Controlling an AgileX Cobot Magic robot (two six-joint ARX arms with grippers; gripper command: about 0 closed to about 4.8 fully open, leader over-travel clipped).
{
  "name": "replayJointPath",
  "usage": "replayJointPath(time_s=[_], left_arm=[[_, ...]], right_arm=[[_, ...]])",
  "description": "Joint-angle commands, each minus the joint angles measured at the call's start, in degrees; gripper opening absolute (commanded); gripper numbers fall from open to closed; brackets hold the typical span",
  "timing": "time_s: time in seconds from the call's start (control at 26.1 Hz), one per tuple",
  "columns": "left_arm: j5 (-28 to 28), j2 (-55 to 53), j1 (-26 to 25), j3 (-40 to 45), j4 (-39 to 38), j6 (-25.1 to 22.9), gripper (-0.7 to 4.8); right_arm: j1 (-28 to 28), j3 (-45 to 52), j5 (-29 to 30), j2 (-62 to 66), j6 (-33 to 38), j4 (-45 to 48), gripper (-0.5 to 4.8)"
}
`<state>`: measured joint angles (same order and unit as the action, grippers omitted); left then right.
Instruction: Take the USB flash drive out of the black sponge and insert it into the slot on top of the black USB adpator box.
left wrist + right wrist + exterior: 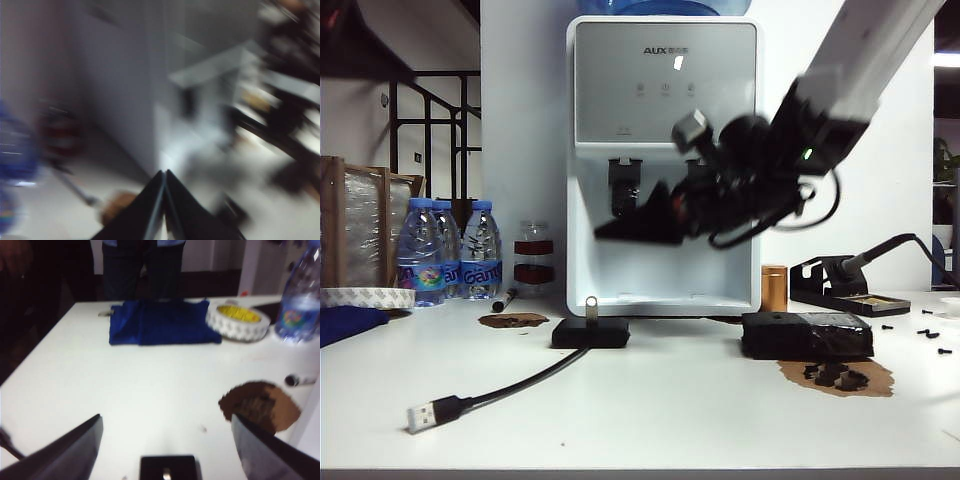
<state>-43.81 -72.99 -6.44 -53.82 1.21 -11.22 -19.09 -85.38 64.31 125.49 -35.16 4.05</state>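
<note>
Silver stub of the USB flash drive [591, 306] already stands upright in the top slot of the black USB adpator box [590, 332], lower centre-left of the exterior view. Its long axis is vertical, loop end up. You also see it in the right wrist view as a small bright spot [166, 473] on the box [167, 467] at the bottom edge of the frame.

The right gripper [660, 215] hangs in mid-frame in front of the water dispenser [665, 150], well above the surface [670, 410]. The box lies below it and a little toward the left of the exterior frame. In the right wrist view its two fingers [65, 452] stand wide apart with nothing between them, and the box sits between them, far below.

The left gripper [165, 175] shows in its own wrist view, badly blurred. The two dark fingers meet at the tip, so read it as closed with nothing visible in it. You can place it at the top left of the exterior view.

The black sponge [807, 336] sits right of centre on the surface, well apart from the box, and I see no drive in it.

My judgement: the insertion looks done. The right arm is the nearer one if a reseat is needed, and that would be a straight descent along the drive's vertical axis. How deep it's seated is too small to tell.
</note>
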Motion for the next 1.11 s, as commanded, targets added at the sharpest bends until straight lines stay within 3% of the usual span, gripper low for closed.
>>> replayJointPath(time_s=[0.04,0.11,0.15,0.27,0.31,0.38,0.42,0.54,0.61,0.76,0.88,0.96,1.11], left_arm=[[14.38,3.17,-0.63,-0.22,11.3,14.91,-0.04],[21.09,5.57,-0.63,-0.22,13.11,16.72,-0.04],[22.67,6.67,-0.61,-0.22,13.31,16.72,-0.04],[23.5,10.32,-0.57,-0.22,11.8,17.35,-0.04],[23.65,12.07,-0.57,-0.22,10.19,18.27,-0.04],[23.74,14.91,-0.52,-0.22,6.86,19.71,-0.04],[23.98,16.94,-0.52,-0.22,3.93,20.28,-0.04],[24.52,22.14,-0.52,-0.22,-4.42,20.28,-0.04],[25.05,29.42,-0.63,-0.22,-12.76,20.24,-0.04],[29.59,38.45,-0.63,-0.2,-18.01,20.44,-0.04],[29.92,44.54,-0.61,-0.2,-23.06,18.82,-0.04],[27.8,51.56,-0.61,-0.17,-32.09,14.47,-0.04],[26.6,57.05,-0.59,-0.15,-39.45,11.61,-0.04]], right_arm=[[1.07,4.72,-0.5,-6.14,1.86,4.2,3.98],[1.51,8.17,-2.03,-9.84,3.65,7.52,3.96],[1.73,10.49,-2.84,-12.31,5.97,10.14,3.69],[1.81,16.52,-6.54,-18.86,11.1,15.63,2.96],[1.81,18.27,-8.11,-20.98,12.24,16.61,2.29],[1.81,21.64,-11.47,-25.7,12.15,18.08,0.45],[1.81,22.95,-14.21,-27.76,12.15,18.38,-0.13],[1.81,25.75,-20.59,-33.33,12.72,18.56,-0.02],[1.81,28.81,-34.42,-40.0,19.19,18.03,-0.02],[2.05,33.2,-45.62,-48.52,19.54,16.26,-0.02],[4.72,37.99,-46.14,-55.69,21.51,16.22,-0.02],[11.45,45.29,-43.69,-65.94,26.82,16.26,-0.02],[19.5,52.94,-39.89,-79.01,29.0,15.76,-0.02]])
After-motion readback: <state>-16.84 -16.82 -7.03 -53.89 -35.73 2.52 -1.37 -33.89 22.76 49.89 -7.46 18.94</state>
